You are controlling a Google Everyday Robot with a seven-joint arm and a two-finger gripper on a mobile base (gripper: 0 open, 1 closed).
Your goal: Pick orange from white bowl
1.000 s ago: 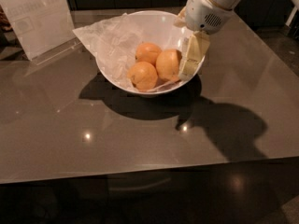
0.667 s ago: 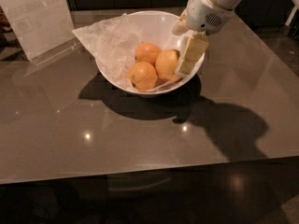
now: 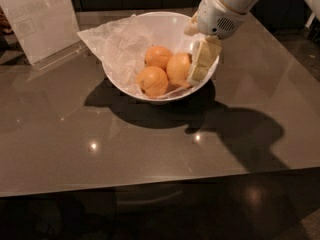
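A large glossy white round bowl [image 3: 167, 29] stands towards the back of a grey-brown reflective worktop [image 3: 100, 154], with a crinkled translucent white sheet [image 3: 120, 44] draped over its left rim and lining part of the inside. Three round, dimpled oranges lie close together in the bowl. The orange [image 3: 178, 69] on the right is the task's fruit, with a second orange [image 3: 153, 81] in front of it to the left and a third orange [image 3: 159, 56] behind. The robot's white arm [image 3: 222, 6] reaches in from the upper right corner, its rounded wrist housing hanging above the bowl's right rim and angled down and to the left. The cream-coloured end effector [image 3: 199, 74] dips inside the bowl along its right wall, just beside the right orange's right flank. It is open, not closed on the fruit. A clear stand holding a pale printed sheet [image 3: 37, 19] sits at the far left corner, well apart from the bowl.
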